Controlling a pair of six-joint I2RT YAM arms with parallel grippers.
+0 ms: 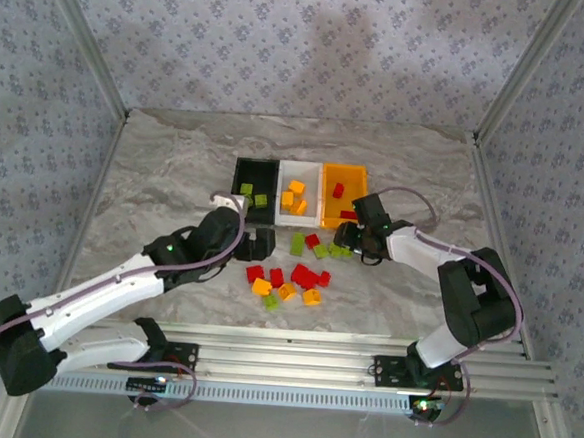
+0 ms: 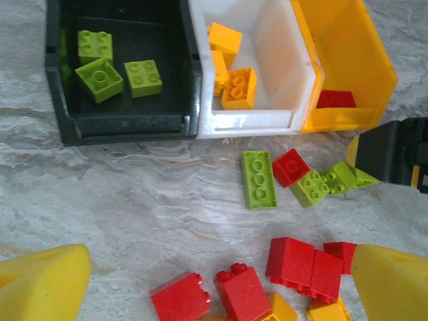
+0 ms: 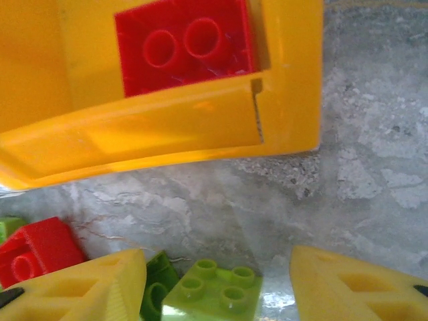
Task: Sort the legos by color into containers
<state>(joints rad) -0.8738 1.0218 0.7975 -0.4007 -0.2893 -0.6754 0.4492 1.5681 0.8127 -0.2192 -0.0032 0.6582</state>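
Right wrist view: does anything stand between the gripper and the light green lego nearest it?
Nothing visible does. The light green lego lies bare between the fingers of the open right gripper. A second green lego abuts it beside one finger and might get caught in a grasp.

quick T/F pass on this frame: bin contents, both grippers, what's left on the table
1. The black bin holds green legos. True.
2. The white bin also holds green legos. False: it holds orange-yellow legos.
3. The left gripper is shut on a brick. False: it is open and holds nothing, above loose legos.
4. A red lego lies in the orange-yellow bin. True.
5. The right gripper is open. True.
6. Every brick is in a bin. False: loose legos lie on the table in front of the bins.
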